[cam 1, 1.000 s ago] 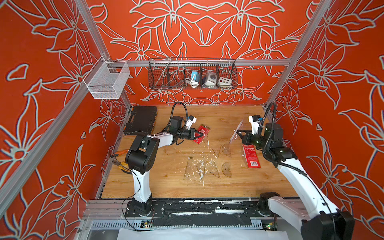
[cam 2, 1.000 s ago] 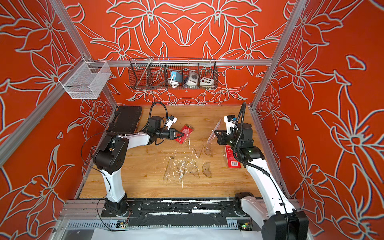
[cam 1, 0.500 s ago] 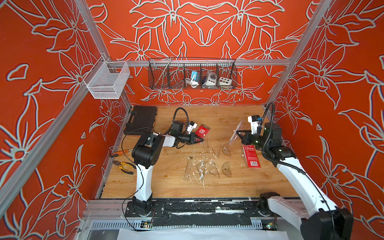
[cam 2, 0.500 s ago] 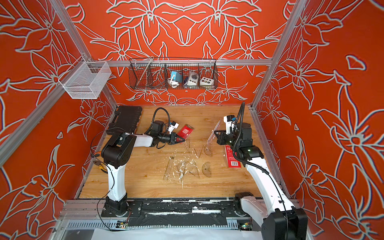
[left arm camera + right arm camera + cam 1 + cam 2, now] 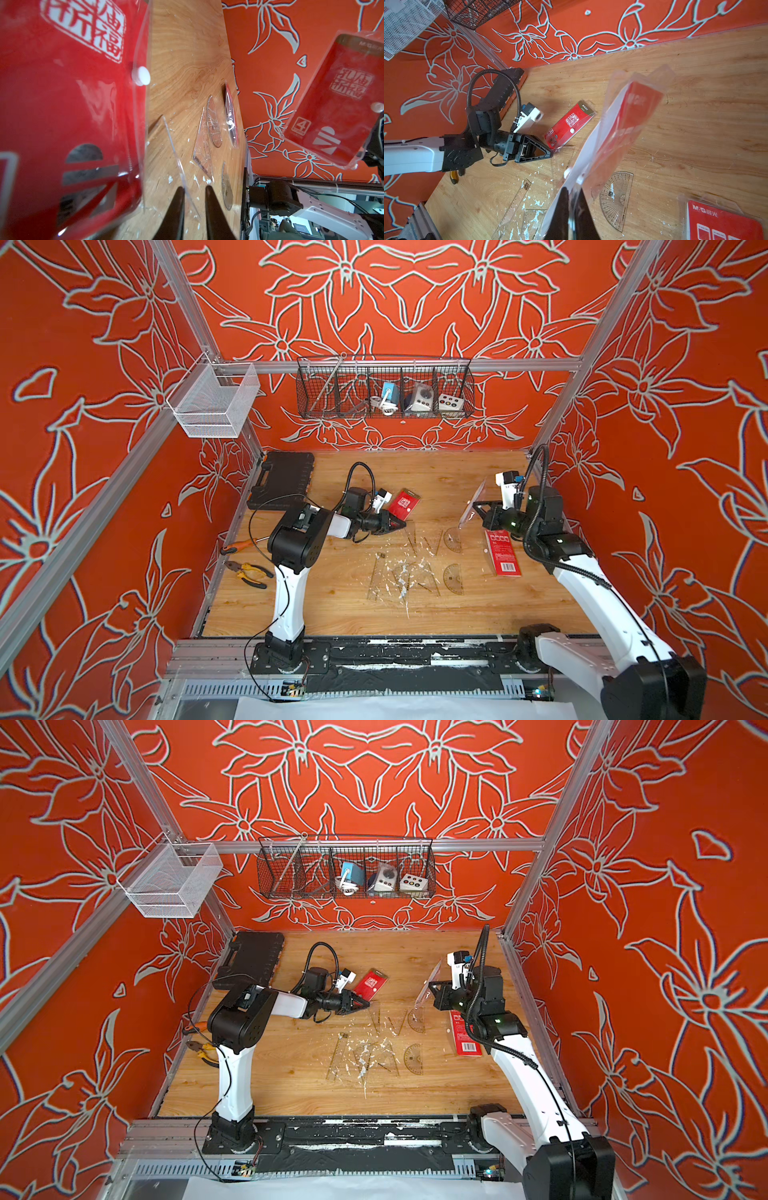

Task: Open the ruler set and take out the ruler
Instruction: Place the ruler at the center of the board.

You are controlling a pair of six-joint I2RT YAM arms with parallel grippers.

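Right gripper [image 5: 572,195], 3 o'clock of table [image 5: 332,614], clamped on raised clear pouch [image 5: 623,128]. Left gripper [image 5: 192,192], near centre, jaws slightly apart; clear triangle [image 5: 164,158] edge between them.

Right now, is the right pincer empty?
No, the right pincer is shut on the lower edge of a clear ruler set pouch, as the right wrist view shows.

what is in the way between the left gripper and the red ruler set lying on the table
Nothing visible. The left gripper sits right at a corner of the red ruler set. A clear set square runs between its open jaws, beside the set, not in front of it.
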